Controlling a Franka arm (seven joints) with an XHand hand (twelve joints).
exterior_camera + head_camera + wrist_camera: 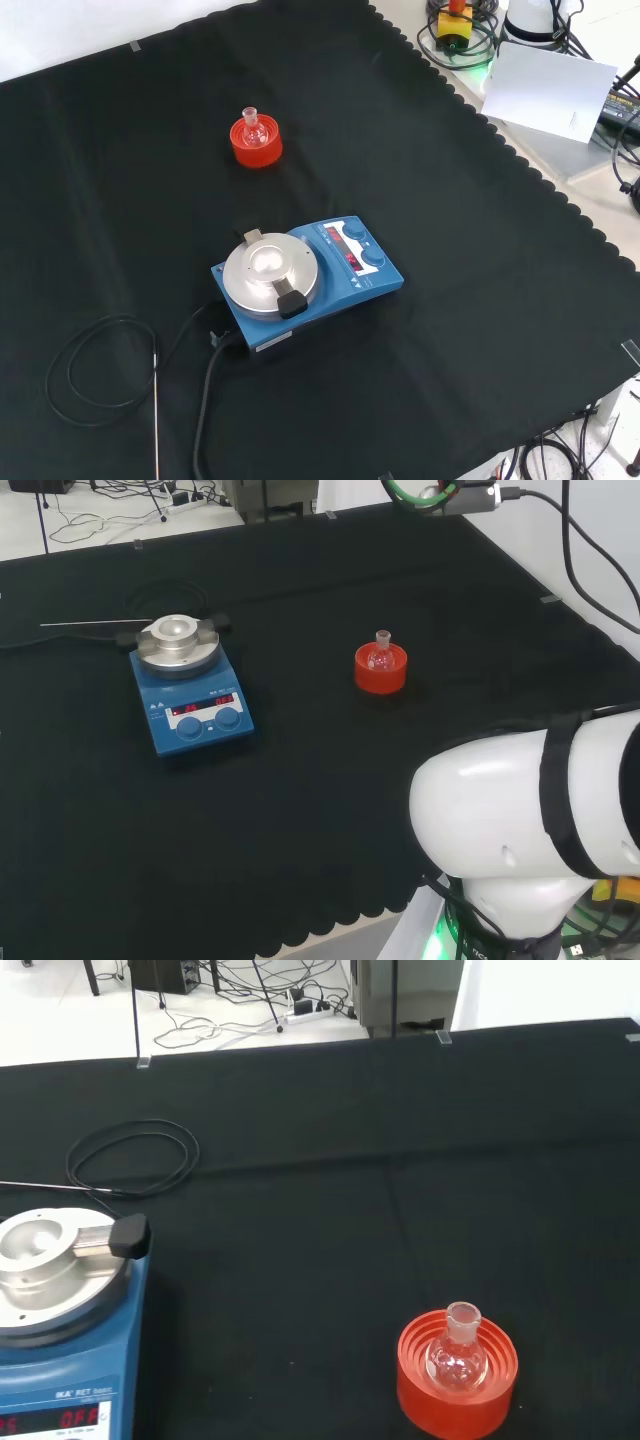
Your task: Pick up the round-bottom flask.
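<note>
Round-bottom flask sits upright in its red ribbed stand on the black-clothed counter, untouched. Whether my hand is released or clenched I cannot tell. One white link of my arm fills the head view's lower right. In that view the stand is well apart from a blue hotplate stirrer to its left, which carries a round metal plate. A black cable coils on the cloth near the stirrer.
</note>
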